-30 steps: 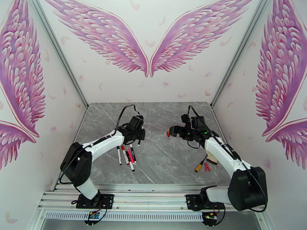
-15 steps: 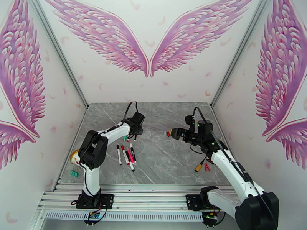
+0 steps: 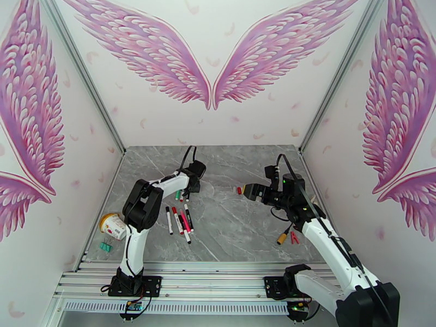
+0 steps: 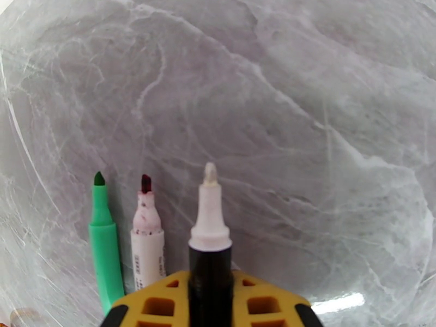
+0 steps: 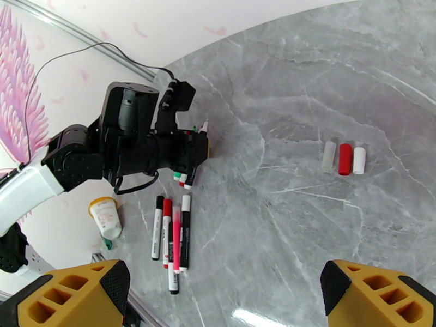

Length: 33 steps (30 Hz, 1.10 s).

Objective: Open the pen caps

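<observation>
Two bare-tipped pens [image 4: 147, 241] lie just left of left gripper [image 4: 211, 294], clamped on black pen [image 4: 210, 252]; lowering risks knocking them; right gripper [image 5: 223, 291] spread.

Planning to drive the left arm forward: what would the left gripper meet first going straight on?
The pen it holds leads the left gripper; its white tip would likely touch bare table first, though depth is unclear. The green pen lies off to the side.
</observation>
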Each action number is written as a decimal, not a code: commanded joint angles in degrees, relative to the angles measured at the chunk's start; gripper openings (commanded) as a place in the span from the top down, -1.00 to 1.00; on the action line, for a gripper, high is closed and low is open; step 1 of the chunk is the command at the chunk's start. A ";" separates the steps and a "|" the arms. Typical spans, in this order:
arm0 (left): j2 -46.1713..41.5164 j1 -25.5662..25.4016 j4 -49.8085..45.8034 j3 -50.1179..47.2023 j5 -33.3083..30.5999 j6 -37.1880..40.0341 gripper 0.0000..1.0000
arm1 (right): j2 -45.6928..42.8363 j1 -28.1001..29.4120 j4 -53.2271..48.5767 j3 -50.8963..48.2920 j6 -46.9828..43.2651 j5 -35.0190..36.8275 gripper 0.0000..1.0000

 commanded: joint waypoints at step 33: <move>-11.92 0.54 -2.71 -2.78 4.34 -5.59 0.25 | 1.13 0.50 -5.81 5.01 -2.15 -4.86 -0.98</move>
